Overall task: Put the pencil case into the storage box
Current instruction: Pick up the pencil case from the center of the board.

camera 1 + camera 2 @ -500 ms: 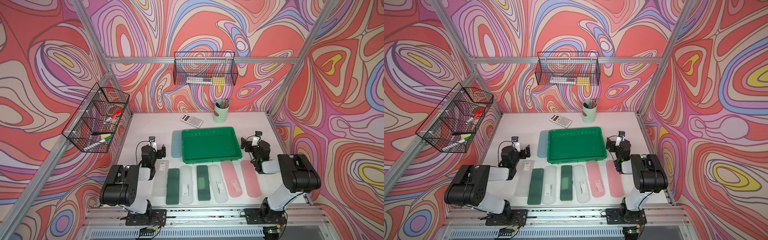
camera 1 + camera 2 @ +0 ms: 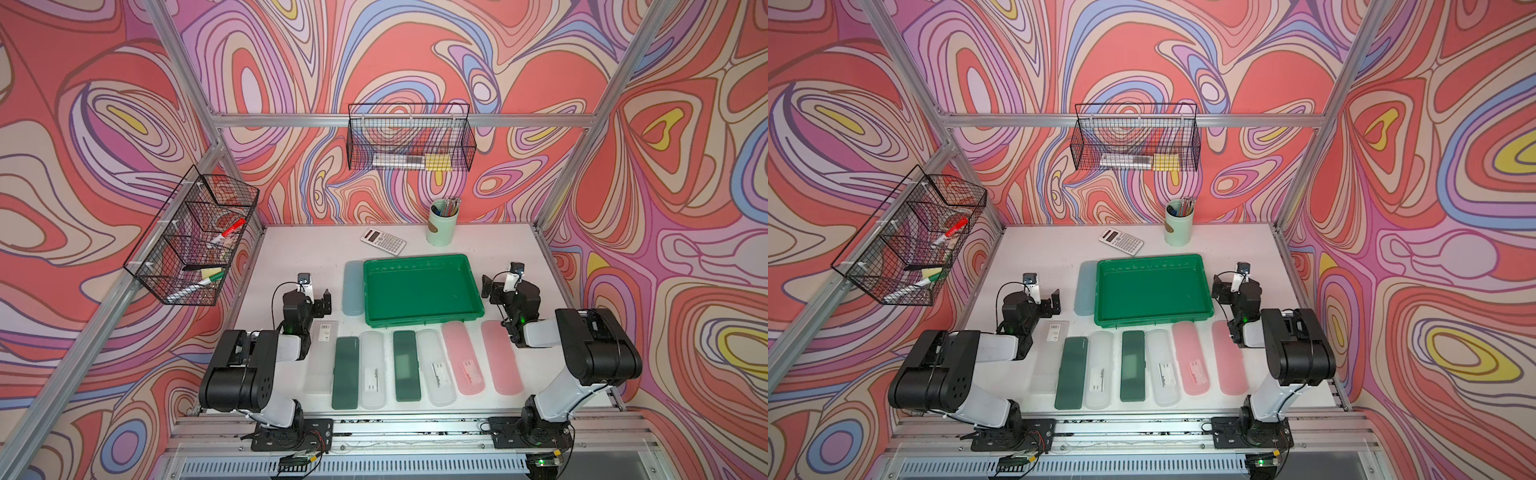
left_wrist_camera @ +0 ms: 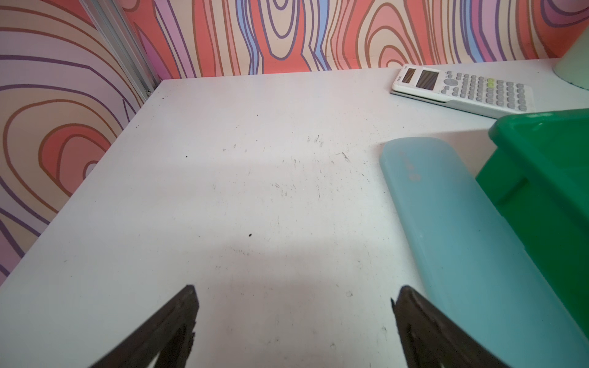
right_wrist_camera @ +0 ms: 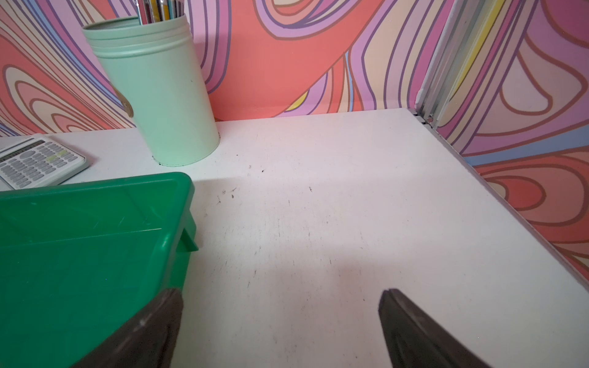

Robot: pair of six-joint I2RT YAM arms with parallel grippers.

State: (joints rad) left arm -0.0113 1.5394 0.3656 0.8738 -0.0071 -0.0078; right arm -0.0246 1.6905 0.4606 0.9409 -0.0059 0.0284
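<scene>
My left claw [image 3: 294, 318] hangs spread and empty over the bare table [image 3: 255, 191]. Just beside it, the pale blue pencil case [image 2: 353, 289] lies along the left wall of the storage box [image 2: 424, 322], which holds nothing. A row of pencil cases [image 2: 406, 365] lies on the table in front of the box. I judge them light, stiff, smooth shells, likely slippery, best pinched across the narrow width at mid-length. My right claw [image 4: 280, 302], jaws wide apart and empty, sits beside the box's right wall.
</scene>
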